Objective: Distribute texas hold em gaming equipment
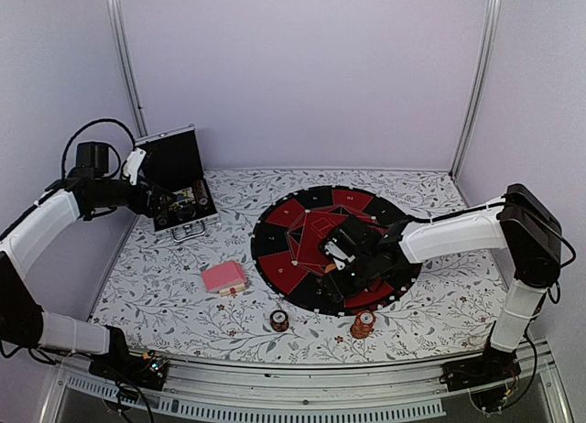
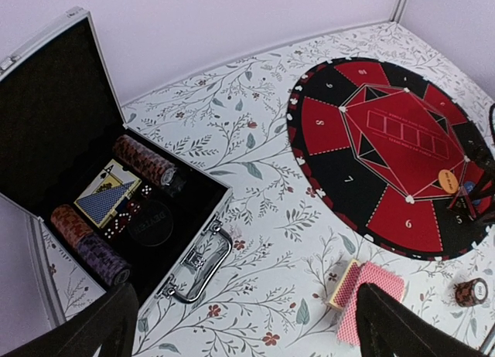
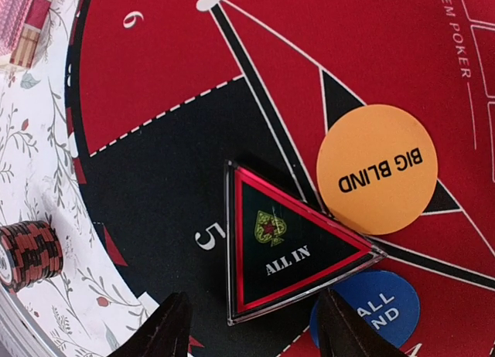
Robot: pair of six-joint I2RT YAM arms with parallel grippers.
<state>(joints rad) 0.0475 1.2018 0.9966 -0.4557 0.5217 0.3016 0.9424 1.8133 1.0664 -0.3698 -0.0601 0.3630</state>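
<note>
The pink-backed card deck (image 1: 224, 276) lies on the floral cloth left of the round poker mat (image 1: 275, 223); it also shows in the left wrist view (image 2: 373, 294). A brown chip stack (image 1: 279, 320) and a red-and-white chip stack (image 1: 363, 325) stand near the front. My right gripper (image 1: 352, 260) hovers open over the mat (image 3: 155, 179), its fingertips (image 3: 166, 326) either side of a black triangular ALL IN marker (image 3: 282, 245). The orange button disc (image 3: 377, 169) and blue button disc (image 3: 371, 311) lie beside the marker. My left gripper (image 2: 247, 338) is open and empty by the case.
The open black silver-edged case (image 1: 174, 171) stands at the back left; it holds chip rolls (image 2: 145, 160), a card deck (image 2: 108, 201), dice and a dealer disc. Its handle (image 2: 199, 268) faces the cloth. A chip stack (image 3: 27, 253) stands off the mat's edge.
</note>
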